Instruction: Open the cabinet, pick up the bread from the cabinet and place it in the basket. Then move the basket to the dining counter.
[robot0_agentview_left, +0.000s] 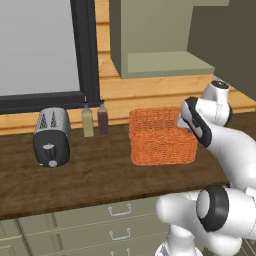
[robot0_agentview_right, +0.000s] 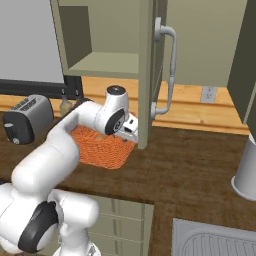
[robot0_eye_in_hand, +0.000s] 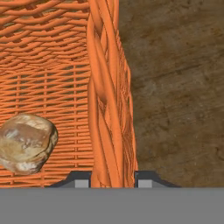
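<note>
The orange woven basket stands on the dark wood worktop below the cabinet, whose door is swung open, its silver handle facing right. The shelf inside is bare. My gripper sits at the basket's right side, shut on its braided rim, with one fingertip inside the wall and the other outside. The bread, a small brown loaf, lies on the basket's floor to the left of the rim. The dining counter is out of view.
A silver toaster and two bottles stand left of the basket under a dark-framed window. Grey-green drawers run below the worktop. A grey cylinder and a sink are on the right.
</note>
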